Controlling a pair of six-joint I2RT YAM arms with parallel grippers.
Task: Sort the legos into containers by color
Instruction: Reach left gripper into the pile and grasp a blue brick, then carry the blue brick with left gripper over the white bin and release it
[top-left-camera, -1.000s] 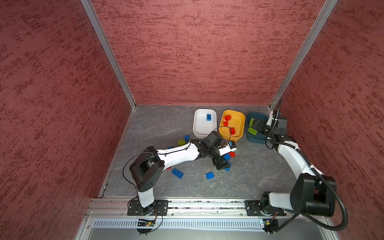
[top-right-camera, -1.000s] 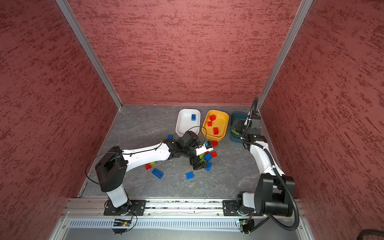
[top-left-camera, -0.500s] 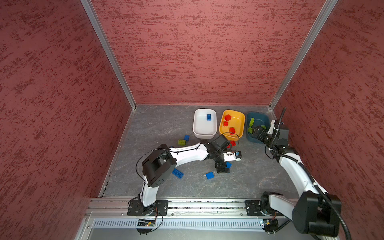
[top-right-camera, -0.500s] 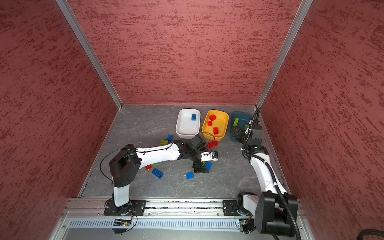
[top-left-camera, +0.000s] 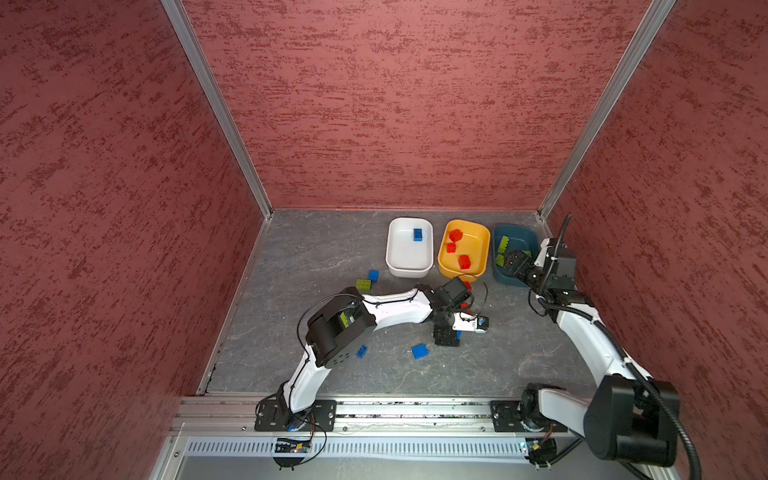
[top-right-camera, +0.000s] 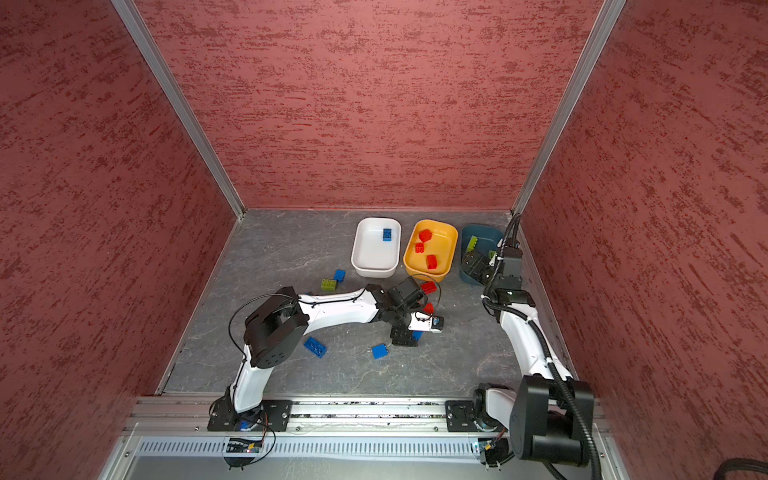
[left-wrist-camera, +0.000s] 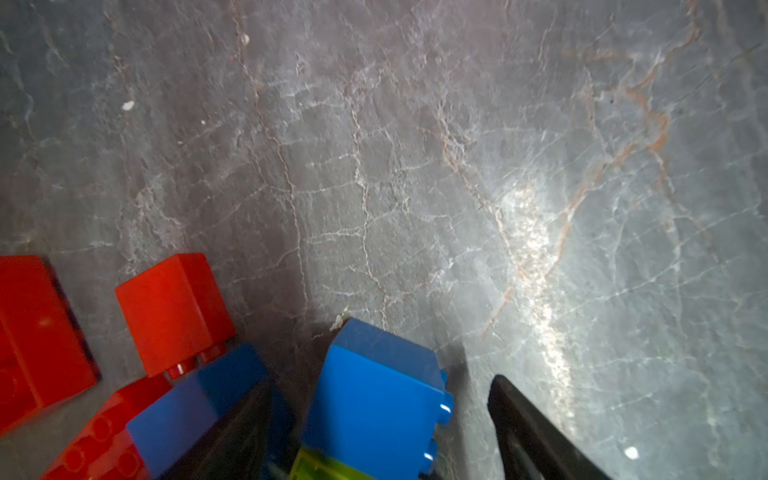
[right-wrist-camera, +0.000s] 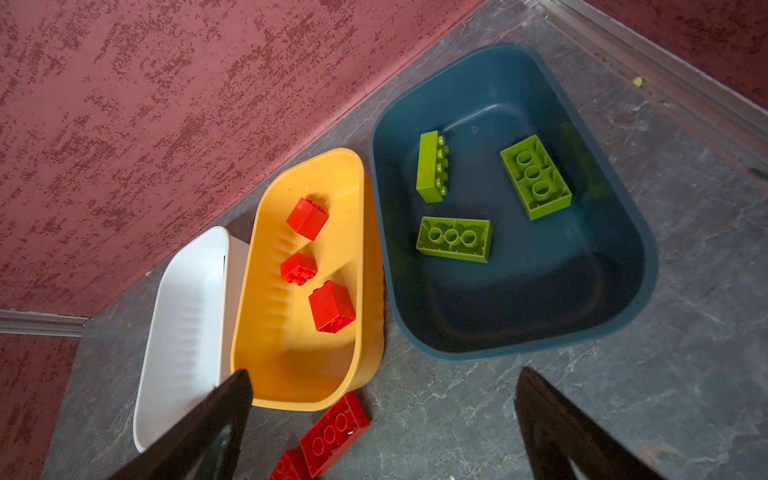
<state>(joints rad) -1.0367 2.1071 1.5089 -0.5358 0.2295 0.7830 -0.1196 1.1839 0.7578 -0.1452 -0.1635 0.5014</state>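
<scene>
Left claw (left-wrist-camera: 380, 384) is down at the floor in the wrist view, jaws standing apart on either side of a blue brick (left-wrist-camera: 374, 399) — daylight shows between the brick and one finger, so nothing is gripped yet. Crowded spot, this: a second blue brick (left-wrist-camera: 199, 407) and a cluster of red bricks (left-wrist-camera: 174, 311) sit just beside it. A lime brick (left-wrist-camera: 316, 467) peeks out at its foot, and whether those two are snapped together I cannot tell. To do this well, I'd say centre the brick between the jaws, squeeze on the flat sides rather than the studs, and lift straight up so the neighbours aren't dragged along.

Destination, in a top view, looks to be the white tub (top-left-camera: 409, 270) at the claw's eleven o'clock, one blue piece (top-left-camera: 418, 235) lying inside. At twelve, the yellow tub (top-left-camera: 461, 272) holds three red pieces (top-left-camera: 464, 262). At one o'clock the teal tub (top-left-camera: 509, 280) holds three lime pieces (right-wrist-camera: 453, 239). Over there the right claw (right-wrist-camera: 384, 374) hangs spread wide and empty by the teal tub's near end.
</scene>
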